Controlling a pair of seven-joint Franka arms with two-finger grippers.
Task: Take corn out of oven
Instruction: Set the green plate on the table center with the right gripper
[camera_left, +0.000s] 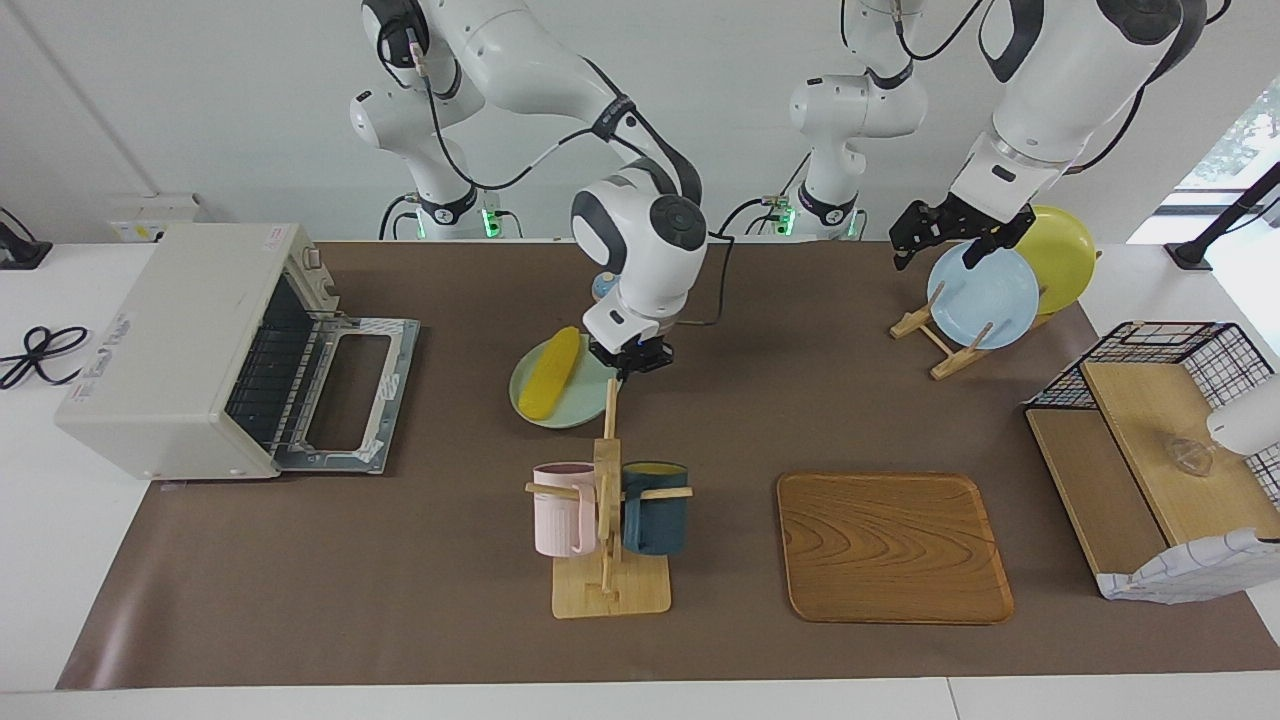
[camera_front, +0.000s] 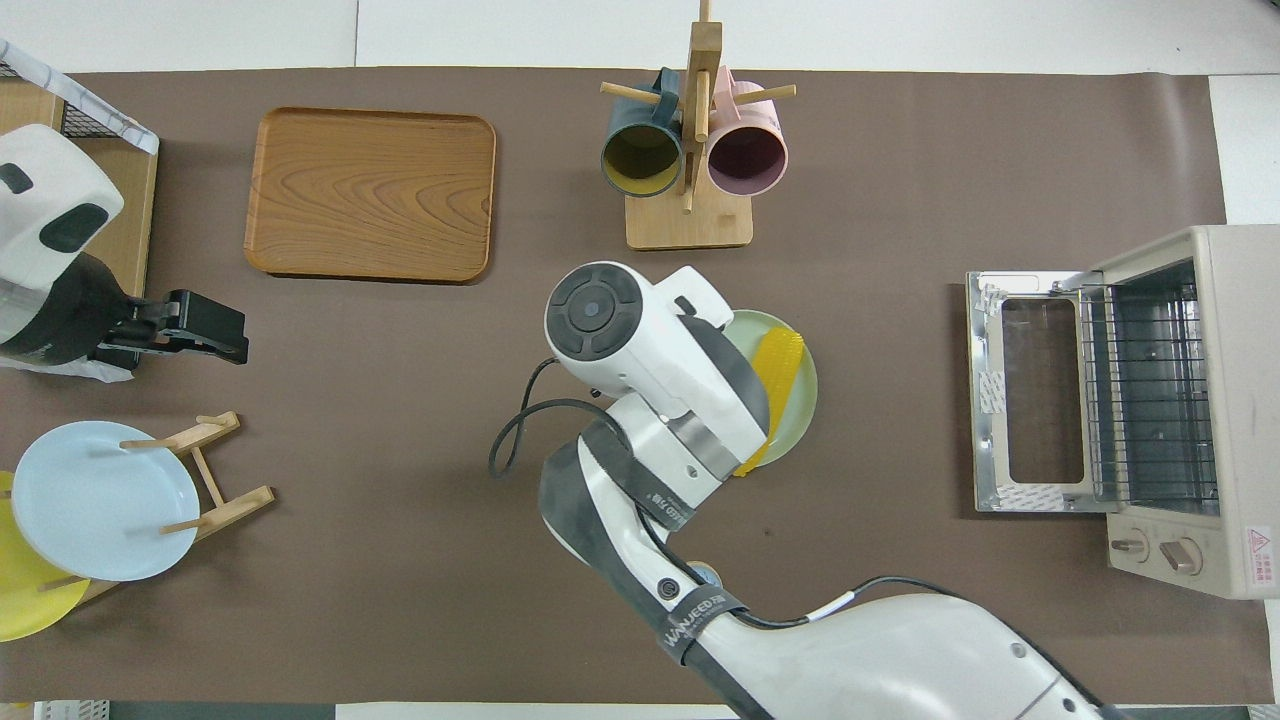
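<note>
The tabletop (camera_left: 300, 600) is covered with a brown mat, and the oven (camera_left: 190, 345) stands at the right arm's end of it, near the corner on the robots' side, with its door (camera_left: 345, 400) folded down flat and the wire rack (camera_front: 1150, 390) bare inside. The wooden tray (camera_left: 893, 546) lies toward the edge away from the robots, more to the left arm's end. Beside it, near the middle of that same edge, stands the mug rack (camera_left: 608, 520) with a pink mug (camera_left: 563, 507) and a dark blue mug (camera_left: 656, 506). The plate rack (camera_left: 945, 335) with a light blue plate (camera_left: 983, 296) and a yellow plate (camera_left: 1062, 257) stands near the robots' edge at the left arm's end. In the middle of the tabletop is a pale green plate (camera_left: 572, 405), and the corn (camera_left: 551, 371) lies on it, well apart from the oven. The right gripper (camera_left: 631, 358) is at the rim of this plate, with its jaws pinching the rim. The left gripper (camera_left: 935, 235) waits over the plate rack, and its jaws look spread with nothing between them.
</note>
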